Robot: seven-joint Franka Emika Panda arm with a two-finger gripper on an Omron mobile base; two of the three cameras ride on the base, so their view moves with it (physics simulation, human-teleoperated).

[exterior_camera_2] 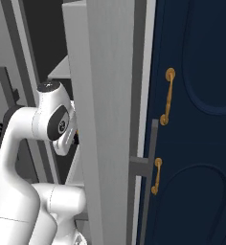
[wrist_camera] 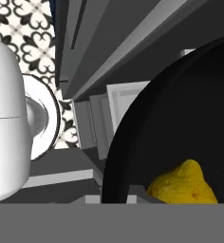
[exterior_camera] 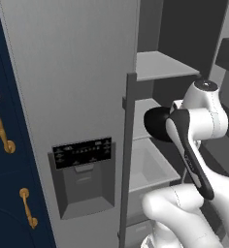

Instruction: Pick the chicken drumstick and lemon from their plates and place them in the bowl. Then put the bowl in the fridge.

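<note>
Inside the open fridge (exterior_camera: pixel 73 72), arm reaching past the door edge into the shelved interior. From the left base camera: grey door with its black dispenser panel (exterior_camera: pixel 82 151) facing the camera, grey shelves (exterior_camera: pixel 160 65) stepping up behind it, a pale drawer bin (exterior_camera: pixel 148 167) below them. Black rounded shape, the bowl (exterior_camera: pixel 156 124), sits at the end of the hand, at about the level of the middle shelf and above the bin; cannot tell from here whether it rests on anything.

Hand camera: bowl (wrist_camera: pixel 180 118) fills the right half, glossy black, very close. Lemon (wrist_camera: pixel 182 185) lies in it, yellow, lumpy, at the lower edge of the view. Drumstick not made out, possibly hidden beyond the frame. Fingertips themselves hidden; gripper (wrist_camera: pixel 147 199) is clenched tight, apparently on the bowl's rim, though the contact point is not plainly seen. Beyond the bowl: grey shelf edges and bin fronts, tilted by the roll of the hand, and a patch of black-and-white patterned floor (wrist_camera: pixel 28 28) at upper left.

Right base camera: fridge door seen edge-on, navy cabinet (exterior_camera_2: pixel 191 119) with brass handles (exterior_camera_2: pixel 167 95) to its right.
</note>
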